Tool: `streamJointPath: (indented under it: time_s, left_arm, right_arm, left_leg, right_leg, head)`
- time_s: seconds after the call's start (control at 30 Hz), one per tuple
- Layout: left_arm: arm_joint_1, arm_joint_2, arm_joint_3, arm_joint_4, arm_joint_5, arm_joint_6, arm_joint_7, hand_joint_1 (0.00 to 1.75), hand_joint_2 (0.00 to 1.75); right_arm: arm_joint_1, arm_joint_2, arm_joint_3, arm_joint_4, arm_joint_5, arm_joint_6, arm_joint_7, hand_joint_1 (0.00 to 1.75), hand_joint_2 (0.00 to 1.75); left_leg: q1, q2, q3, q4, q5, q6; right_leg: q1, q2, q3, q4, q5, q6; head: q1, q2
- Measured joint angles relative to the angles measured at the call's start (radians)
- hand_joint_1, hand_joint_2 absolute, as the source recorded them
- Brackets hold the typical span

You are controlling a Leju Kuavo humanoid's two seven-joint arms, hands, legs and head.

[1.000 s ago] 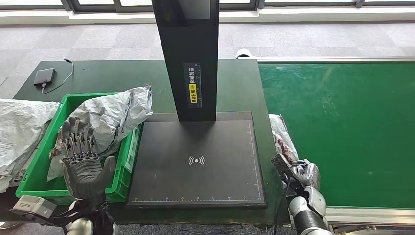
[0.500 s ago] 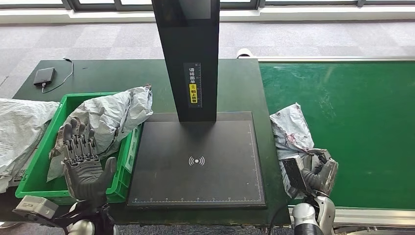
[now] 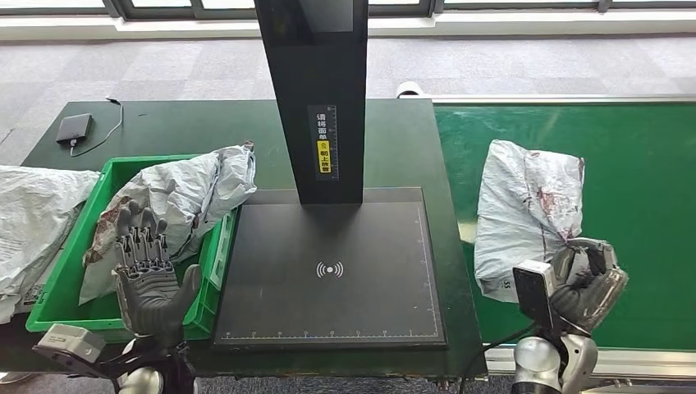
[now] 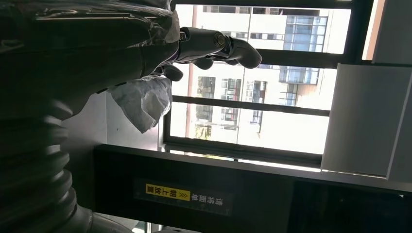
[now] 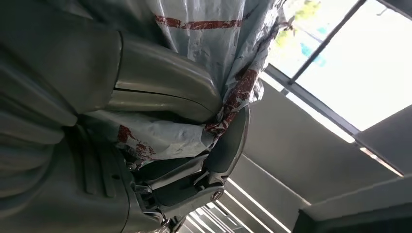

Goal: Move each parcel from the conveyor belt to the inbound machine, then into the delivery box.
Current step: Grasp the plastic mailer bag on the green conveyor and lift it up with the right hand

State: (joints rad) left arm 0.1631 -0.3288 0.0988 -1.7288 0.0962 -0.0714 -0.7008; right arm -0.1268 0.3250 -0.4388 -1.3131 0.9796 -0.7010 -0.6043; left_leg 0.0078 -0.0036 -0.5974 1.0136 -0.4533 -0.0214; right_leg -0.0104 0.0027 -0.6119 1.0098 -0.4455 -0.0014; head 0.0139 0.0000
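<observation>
Head view. Item one: grey parcel (image 3: pixel 525 215) with red print, held up above the green conveyor belt (image 3: pixel 632 189), its near corner taken between the fingers of the right hand (image 3: pixel 587 283). Change on record: a second ago only a strip of this parcel showed by the belt's left edge with the right hand low beside it; the parcel is now spread in full view above the belt, and the hand has risen with it. Right wrist view confirms the hold: thumb (image 5: pixel 160 87) and dark fingers (image 5: pixel 228 141) are closed on the crumpled plastic.

Item two: inbound machine (image 3: pixel 328 271), a black scan plate with a wireless mark under a black column, standing just left of the belt, nothing on it.

Item three: green delivery box (image 3: pixel 57 283), left of the machine, containing one grey parcel that overhangs its right rim.

Item four: left hand (image 3: pixel 148 275), raised palm-up before the box, fingers spread, holding nothing, place little changed.

Assessment: pick-up stage secured; the next leg appears to be a carry leftward onto the scan plate. Thin slack wrapping may slip from a corner hold.
</observation>
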Motion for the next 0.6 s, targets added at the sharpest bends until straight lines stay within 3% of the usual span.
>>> streamJointPath:
  time_s: [0.23,0.6]
  left_arm:
    - [-0.003,0.000,0.000,0.017,0.000,-0.012,0.000,0.00,1.75]
    - [-0.004,0.000,0.000,0.024,0.000,-0.012,0.000,0.00,1.75]
  right_arm:
    - [0.007,-0.001,0.140,-0.061,-0.061,0.001,-0.023,1.75,1.75]
    - [0.009,-0.002,0.187,-0.089,-0.061,0.001,-0.021,1.75,1.75]
  left_leg:
    - [0.000,0.004,0.001,0.000,0.000,0.000]
    - [0.000,0.004,0.001,0.000,0.000,0.000]
  right_leg:
    - [0.000,0.004,-0.001,0.000,0.000,0.000]
    - [0.000,0.004,-0.001,0.000,0.000,0.000]
  head:
    - [0.000,0.000]
    - [0.000,0.000]
